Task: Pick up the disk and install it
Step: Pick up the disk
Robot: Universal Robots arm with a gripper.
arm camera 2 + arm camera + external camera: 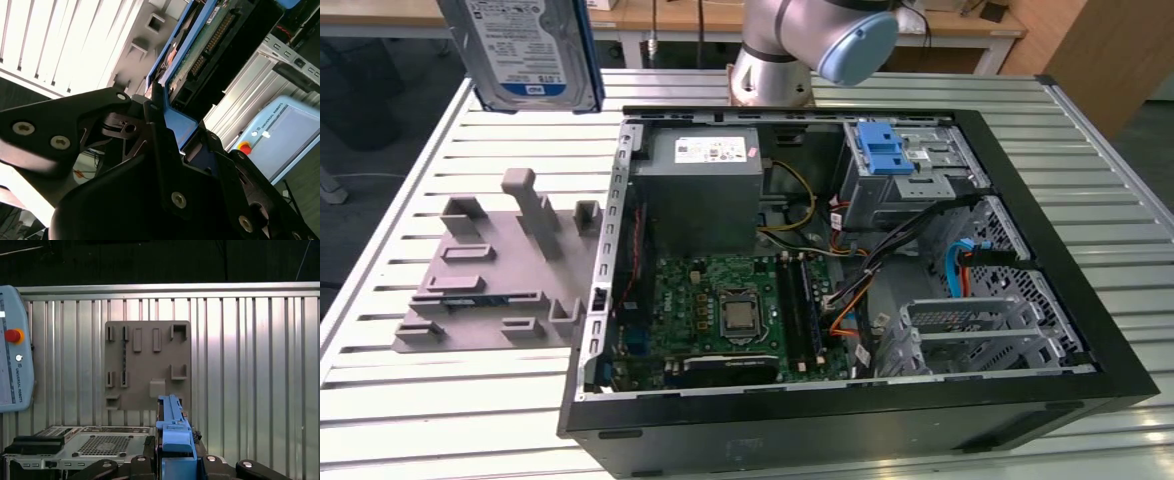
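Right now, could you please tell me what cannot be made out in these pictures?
Exterior view: the disk is cut off by the top edge.
Second wrist view: the end effector hides the disk's held end.
First wrist view: the disk is edge-on, so its faces are hidden.

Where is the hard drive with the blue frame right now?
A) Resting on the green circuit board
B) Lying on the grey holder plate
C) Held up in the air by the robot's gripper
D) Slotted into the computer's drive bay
C: in the exterior view the disk is raised clear of the grey holder plate, and in the second wrist view the gripper clamps its blue handle.
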